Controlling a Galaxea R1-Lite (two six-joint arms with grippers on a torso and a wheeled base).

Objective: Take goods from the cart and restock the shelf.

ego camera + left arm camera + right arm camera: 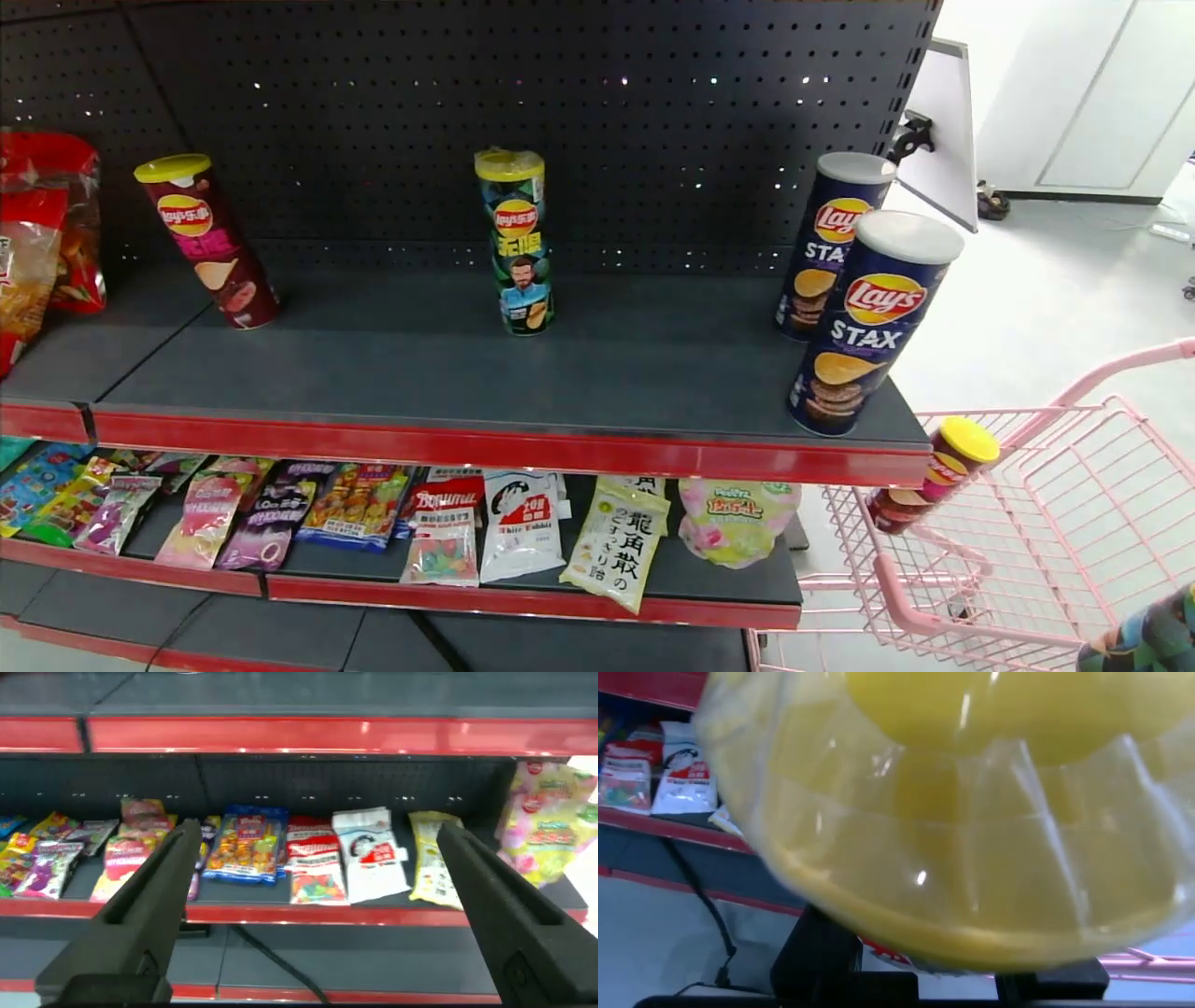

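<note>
One chips can (952, 812), translucent yellow ribbed lid, apparently held in right gripper (938, 969)

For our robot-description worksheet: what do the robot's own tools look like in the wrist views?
The left tool has two long, matt dark-grey fingers, wedge-shaped and tapering to blunt tips, with no markings or cables visible. The right tool's visible parts are plain black.
</note>
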